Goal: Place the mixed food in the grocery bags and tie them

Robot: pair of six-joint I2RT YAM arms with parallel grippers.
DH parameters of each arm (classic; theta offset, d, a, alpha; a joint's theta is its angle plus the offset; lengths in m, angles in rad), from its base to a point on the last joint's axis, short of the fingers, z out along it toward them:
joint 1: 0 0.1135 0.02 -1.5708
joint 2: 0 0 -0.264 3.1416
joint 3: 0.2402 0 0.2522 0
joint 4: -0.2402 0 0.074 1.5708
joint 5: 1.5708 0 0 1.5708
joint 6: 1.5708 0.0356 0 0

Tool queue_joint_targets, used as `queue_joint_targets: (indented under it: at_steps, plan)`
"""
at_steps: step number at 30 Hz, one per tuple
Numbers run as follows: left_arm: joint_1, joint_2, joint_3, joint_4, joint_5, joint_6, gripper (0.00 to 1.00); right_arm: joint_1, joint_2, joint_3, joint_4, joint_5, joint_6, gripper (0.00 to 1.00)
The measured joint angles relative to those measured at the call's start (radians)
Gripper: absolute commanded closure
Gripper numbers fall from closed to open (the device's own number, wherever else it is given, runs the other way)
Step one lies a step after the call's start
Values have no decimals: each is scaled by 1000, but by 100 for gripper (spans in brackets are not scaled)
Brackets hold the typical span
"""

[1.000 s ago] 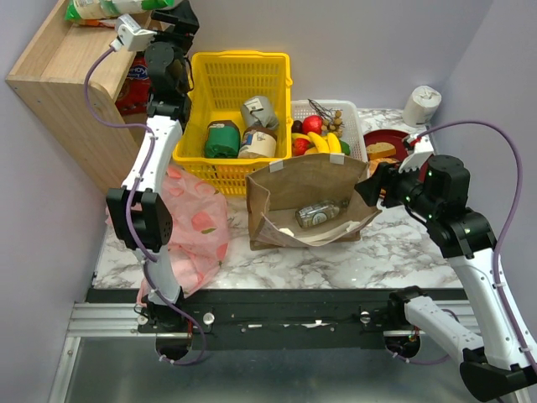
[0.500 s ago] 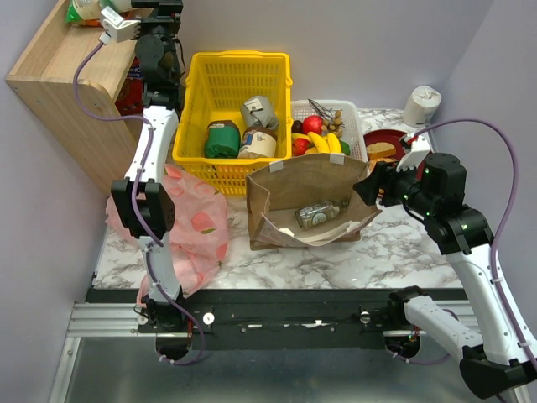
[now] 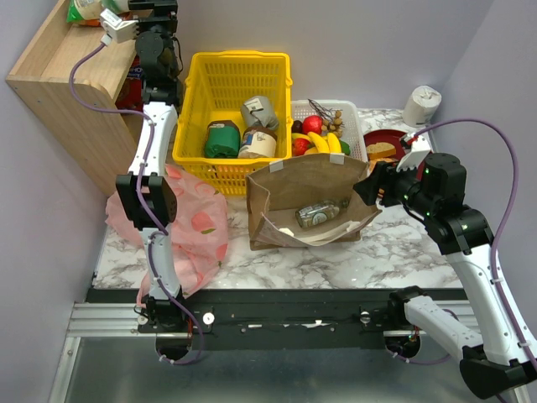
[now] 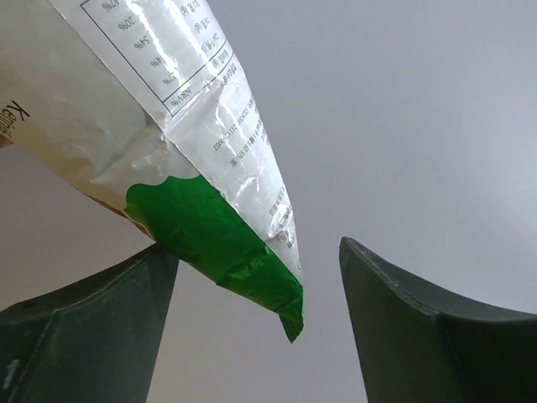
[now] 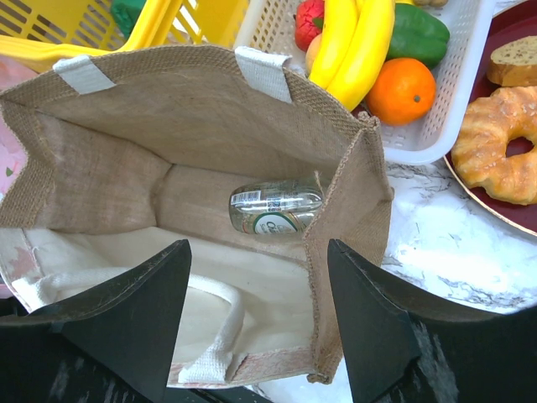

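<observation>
Nine lots, listed left to right.

1. A wooden shelf (image 3: 59,84) at the table's left end. On its top lay the crisp packet (image 4: 210,227), green and white. A red packet (image 3: 134,88) stood in the compartment below.
2. The left gripper (image 4: 258,252), raised to the shelf top. Its jaws stood well apart with the crisp packet's green corner between them. The corner lay at or against one finger (image 4: 84,319) and clear of the other, so nothing was clamped.
3. The pink bag (image 3: 201,227), thin and printed, slumped on the table at the foot of the shelf, partly behind the left arm. Its contents could not be told.
4. A yellow basket (image 3: 239,60), behind the pink bag. It held a green-wrapped jar (image 3: 222,139), a pale-labelled jar (image 3: 258,144) and a grey tin (image 3: 260,111).
5. The brown bag (image 5: 193,117), upright with its mouth wide open, in front of both baskets. It held one small bottle (image 5: 275,207), lying on its side on the bottom.
6. A white basket (image 5: 436,126), behind the brown bag and just beside the yellow basket. It held the bananas (image 5: 357,42), the orange (image 5: 401,90) against them, a green pepper (image 5: 417,34) and a red fruit (image 5: 310,21).
7. The right gripper (image 5: 260,252), at the brown bag's right wall. Its jaws were wide, one finger over the bag's mouth and the other outside the wall, gripping nothing.
8. A red plate (image 5: 503,211), right of the white basket. It held a doughnut (image 5: 471,143) and a bread slice (image 5: 512,71).
9. A paper roll (image 3: 422,105), upright at the far right of the table.
</observation>
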Motion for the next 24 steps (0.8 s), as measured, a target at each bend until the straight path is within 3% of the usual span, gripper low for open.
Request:
queue_joint_targets:
  at_steps: [3,5,6,16,24]
  plan:
    - [4,14,27,-11,0,-13,32,0,-4,0,0,0,0,25]
    - [7,24,42,-17,0,-27,42,0,-8,0,0,0,0,25]
    - [8,27,47,-18,0,-30,52,0,-9,0,0,0,0,25]
    - [16,33,19,10,12,-40,100,0,-37,0,-1,0,0,25]
    - [4,-43,-186,114,97,94,100,0,-37,0,0,0,0,25]
